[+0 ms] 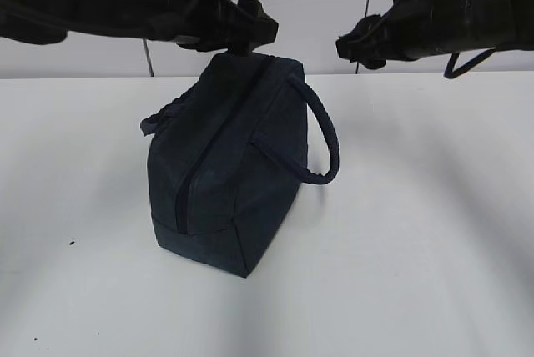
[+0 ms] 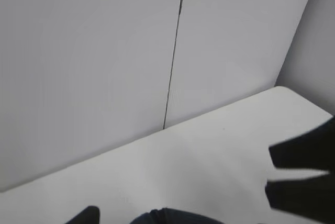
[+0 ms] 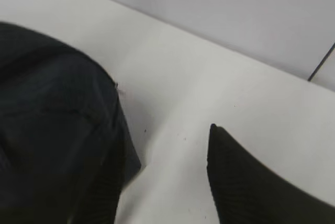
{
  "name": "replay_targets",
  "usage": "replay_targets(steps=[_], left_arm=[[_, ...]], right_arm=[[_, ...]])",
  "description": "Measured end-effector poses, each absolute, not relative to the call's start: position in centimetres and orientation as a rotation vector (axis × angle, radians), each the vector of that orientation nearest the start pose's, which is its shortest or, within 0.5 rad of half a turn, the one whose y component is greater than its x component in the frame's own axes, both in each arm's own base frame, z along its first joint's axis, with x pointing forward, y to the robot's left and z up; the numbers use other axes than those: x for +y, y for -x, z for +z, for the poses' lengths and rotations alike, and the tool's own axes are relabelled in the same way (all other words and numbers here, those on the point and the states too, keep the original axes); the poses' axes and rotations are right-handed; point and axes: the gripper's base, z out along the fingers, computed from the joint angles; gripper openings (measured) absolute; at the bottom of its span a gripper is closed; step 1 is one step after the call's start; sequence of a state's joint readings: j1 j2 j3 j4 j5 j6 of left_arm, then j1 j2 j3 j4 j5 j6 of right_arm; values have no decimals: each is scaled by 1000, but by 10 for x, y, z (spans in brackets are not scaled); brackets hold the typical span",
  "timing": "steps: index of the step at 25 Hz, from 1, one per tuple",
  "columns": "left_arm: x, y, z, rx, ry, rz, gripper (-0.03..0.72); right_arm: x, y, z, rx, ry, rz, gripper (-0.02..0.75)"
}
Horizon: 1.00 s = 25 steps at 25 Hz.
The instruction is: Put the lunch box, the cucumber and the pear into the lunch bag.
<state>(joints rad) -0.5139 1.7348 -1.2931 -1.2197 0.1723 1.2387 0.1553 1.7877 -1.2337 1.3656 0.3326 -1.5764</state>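
The navy lunch bag [image 1: 229, 165] stands in the middle of the white table, and its top zipper [image 1: 196, 157] looks closed. One loop handle [image 1: 324, 136] hangs on its right side. The lunch box, cucumber and pear are out of view. My left gripper [image 1: 249, 38] is at the bag's far top end. The left wrist view shows only one of its fingertips [image 2: 84, 216], set wide of a strip of bag fabric [image 2: 178, 216]. My right gripper [image 1: 350, 47] hovers in the air to the right of the bag, open and empty. One of its fingers [image 3: 246, 182] shows beside the bag [image 3: 52, 130].
The white table [image 1: 417, 232] stretches around the bag on all sides. A pale wall with a dark vertical seam [image 2: 175, 51] stands behind the table. The right gripper also shows at the right edge of the left wrist view [image 2: 272, 174].
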Motion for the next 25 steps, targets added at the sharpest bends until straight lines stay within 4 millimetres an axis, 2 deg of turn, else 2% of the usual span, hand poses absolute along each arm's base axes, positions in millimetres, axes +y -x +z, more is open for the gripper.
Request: replay_targets(steps=[8, 12, 14, 19, 25], left_arm=[[-203, -330, 333, 1796, -680, -457, 508], [-191, -325, 342, 1820, -687, -533, 508], [-178, -325, 342, 1873, -692, -559, 508], [-145, -319, 332, 2097, -748, -551, 508], [-120, -298, 337, 2318, -725, -431, 508]], right_arm=[[87, -373, 219, 2314, 661, 328, 405], [73, -359, 211, 2545, 639, 200, 404], [66, -353, 211, 2637, 625, 124, 396], [60, -336, 230, 2712, 598, 85, 319], [56, -306, 285, 2619, 549, 92, 290]])
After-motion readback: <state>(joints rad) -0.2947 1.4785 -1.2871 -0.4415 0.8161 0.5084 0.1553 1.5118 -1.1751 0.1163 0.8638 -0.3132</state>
